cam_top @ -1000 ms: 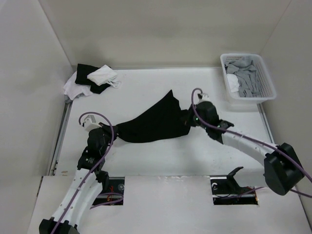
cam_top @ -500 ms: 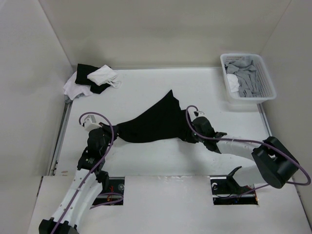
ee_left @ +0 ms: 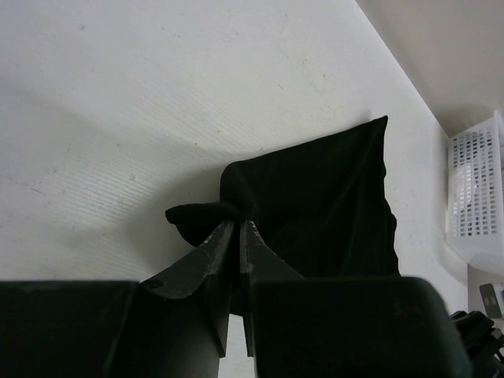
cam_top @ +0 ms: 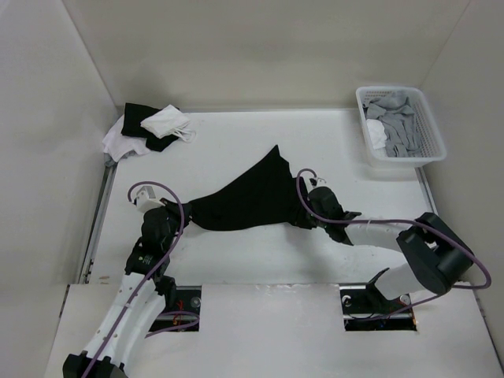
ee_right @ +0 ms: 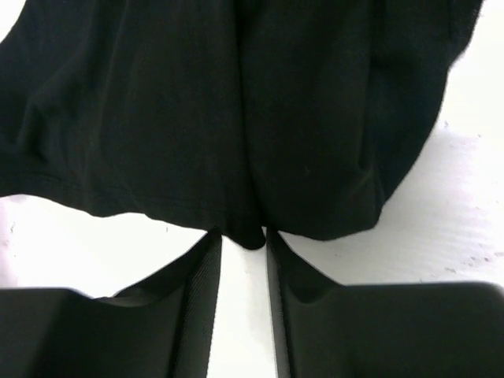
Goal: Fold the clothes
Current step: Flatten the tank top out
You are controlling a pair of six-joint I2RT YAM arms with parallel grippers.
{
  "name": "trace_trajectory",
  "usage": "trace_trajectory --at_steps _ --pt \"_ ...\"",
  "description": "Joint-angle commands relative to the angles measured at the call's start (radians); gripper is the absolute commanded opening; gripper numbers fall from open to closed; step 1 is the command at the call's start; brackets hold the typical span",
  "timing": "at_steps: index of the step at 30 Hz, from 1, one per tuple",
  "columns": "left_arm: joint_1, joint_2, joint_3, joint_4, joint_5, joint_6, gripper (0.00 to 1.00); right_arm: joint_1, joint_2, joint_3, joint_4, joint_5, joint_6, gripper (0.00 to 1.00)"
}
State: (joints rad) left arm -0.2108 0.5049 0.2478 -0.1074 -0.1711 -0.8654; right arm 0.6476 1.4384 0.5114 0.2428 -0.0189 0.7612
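Far left at the back of the worktop [cam_top: 236, 260] sat a heap of black and white cloths [cam_top: 146, 130], well apart from everything else. Nearer the front, the left gripper [ee_left: 239, 226] had its jaws pressed together on a bunched-up corner of the black garment [cam_top: 248, 197]. The garment itself lay across the middle of the worktop, stretched between the two arms, with one pointy corner sticking out toward the back wall. At its right end the right gripper [ee_right: 242, 234] sat low at the hem with its jaws a little apart. A small nub of hem was right at the tips, with white worktop showing in the gap, so nothing looked clamped. Over in the back right corner was a white plastic basket [cam_top: 403, 161] holding grey and white garments [cam_top: 394, 118].
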Motion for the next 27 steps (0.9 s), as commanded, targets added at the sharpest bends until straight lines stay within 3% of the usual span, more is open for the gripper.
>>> trace_trajectory --at_steps 1,5,7,12,21,24,27 --pt "0.0 -0.009 -0.005 0.051 0.012 -0.006 0.06 -0.007 0.02 0.036 0.076 -0.012 0.01 0.3" --pt "0.0 -0.009 -0.005 0.051 0.012 -0.006 0.06 -0.003 0.017 0.038 0.076 0.0 0.016 0.15" --pt "0.0 -0.009 -0.004 0.049 0.012 -0.003 0.06 -0.003 -0.027 0.026 0.061 0.005 0.024 0.13" --pt "0.004 -0.011 0.001 0.017 0.019 0.003 0.08 0.02 -0.332 -0.036 -0.127 0.007 0.049 0.11" --pt "0.073 -0.037 0.001 -0.153 0.001 -0.029 0.43 0.062 -0.893 -0.172 -0.62 0.066 0.202 0.07" --pt "0.093 -0.042 0.011 -0.201 0.002 -0.03 0.44 0.086 -0.941 -0.166 -0.646 0.131 0.214 0.06" --pt "0.11 -0.032 0.024 -0.256 -0.013 -0.03 0.43 0.082 -0.857 -0.148 -0.558 0.137 0.178 0.08"
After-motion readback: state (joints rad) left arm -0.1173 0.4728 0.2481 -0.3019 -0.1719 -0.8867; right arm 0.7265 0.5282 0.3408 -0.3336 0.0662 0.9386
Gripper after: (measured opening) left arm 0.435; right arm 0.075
